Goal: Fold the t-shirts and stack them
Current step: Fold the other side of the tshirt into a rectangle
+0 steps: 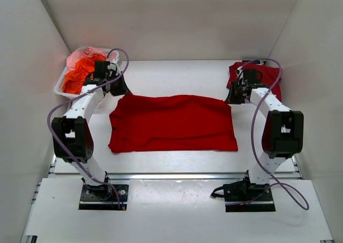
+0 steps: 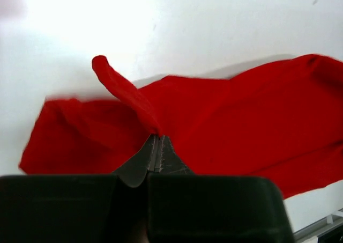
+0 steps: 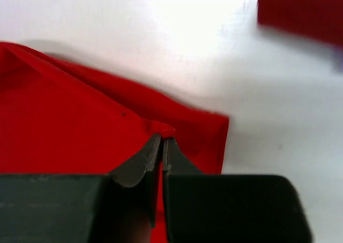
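A deep-red t-shirt (image 1: 174, 123) lies spread flat in the middle of the table. My left gripper (image 1: 119, 87) is at its far left corner, shut on a pinch of the cloth (image 2: 155, 126), which rises in a fold from the fingertips (image 2: 151, 146). My right gripper (image 1: 234, 96) is at the far right corner, shut on the shirt's edge (image 3: 167, 130). A second folded red shirt (image 1: 257, 75) lies at the far right behind the right arm; it shows as a red patch in the right wrist view (image 3: 303, 12).
A white lattice basket (image 1: 63, 87) at the far left holds orange and pink cloth (image 1: 80, 71). White walls close in the table on three sides. The arm bases (image 1: 102, 192) stand at the near edge.
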Available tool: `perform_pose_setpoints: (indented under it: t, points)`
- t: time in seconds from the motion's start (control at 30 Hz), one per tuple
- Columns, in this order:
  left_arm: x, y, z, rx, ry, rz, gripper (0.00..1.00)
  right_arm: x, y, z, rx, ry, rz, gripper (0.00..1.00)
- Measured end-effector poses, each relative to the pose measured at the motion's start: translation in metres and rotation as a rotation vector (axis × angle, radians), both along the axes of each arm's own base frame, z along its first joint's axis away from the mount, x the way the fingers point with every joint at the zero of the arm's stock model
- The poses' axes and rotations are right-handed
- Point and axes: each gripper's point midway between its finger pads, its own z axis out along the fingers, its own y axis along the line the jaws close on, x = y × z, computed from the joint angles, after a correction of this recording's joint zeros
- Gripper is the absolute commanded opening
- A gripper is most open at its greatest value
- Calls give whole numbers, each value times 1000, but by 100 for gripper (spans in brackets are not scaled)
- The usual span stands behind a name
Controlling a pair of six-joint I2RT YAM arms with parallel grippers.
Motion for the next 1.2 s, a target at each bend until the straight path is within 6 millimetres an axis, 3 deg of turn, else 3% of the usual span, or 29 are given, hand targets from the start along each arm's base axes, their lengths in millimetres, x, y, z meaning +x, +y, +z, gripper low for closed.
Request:
perform_pose_setpoints:
  t: [0.2,0.4,1.0,1.07,1.1,1.13,1.17,1.2]
  points:
    - [-53,17,-39,18,100,33,0,-47,-5,-15,14,36,3,0]
    - [-94,23,-64,33,168,45,0,-75,-15,-27,26,53,-20,0]
    - [-131,35,-78,90,195,66,0,-110,-18,-41,31,73,-37,0]
    - [-136,37,-79,97,201,72,0,-112,-20,-43,20,86,-44,6]
    - [-138,37,-79,99,201,73,7,-114,-22,-43,12,92,-50,15]
    - [-140,37,-78,102,204,72,30,-116,-24,-44,1,101,-58,19]
    - [-141,38,-78,107,201,68,43,-118,-26,-45,-12,109,-67,23]
    - [-142,39,-76,109,198,72,44,-120,-28,-44,-34,114,-72,26]
